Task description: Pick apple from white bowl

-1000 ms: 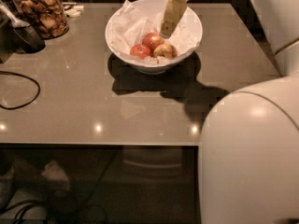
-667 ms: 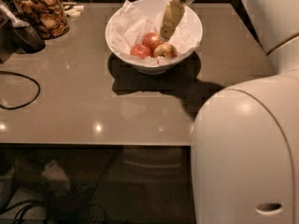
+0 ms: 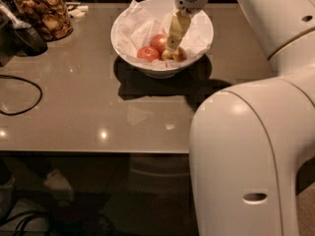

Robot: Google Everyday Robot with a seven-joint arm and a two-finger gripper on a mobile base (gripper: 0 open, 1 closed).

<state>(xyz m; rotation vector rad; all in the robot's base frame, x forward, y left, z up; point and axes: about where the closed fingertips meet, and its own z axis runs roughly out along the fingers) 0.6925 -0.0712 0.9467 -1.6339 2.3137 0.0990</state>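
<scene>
A glossy brown bench is shown carrying the white bowl, where the apple is cradled on crumpled paper just right of two redder apples. The tool is held steeply down at the apple, likely for a top grasp; whether it is spread or pinching cannot be told. Against a second ago, the tool is seen lower in the bowl.

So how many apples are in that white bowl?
3: one red apple, another red one just behind, and a paler apple beside them, at the gripper inside the white bowl. Others may hide.
</scene>
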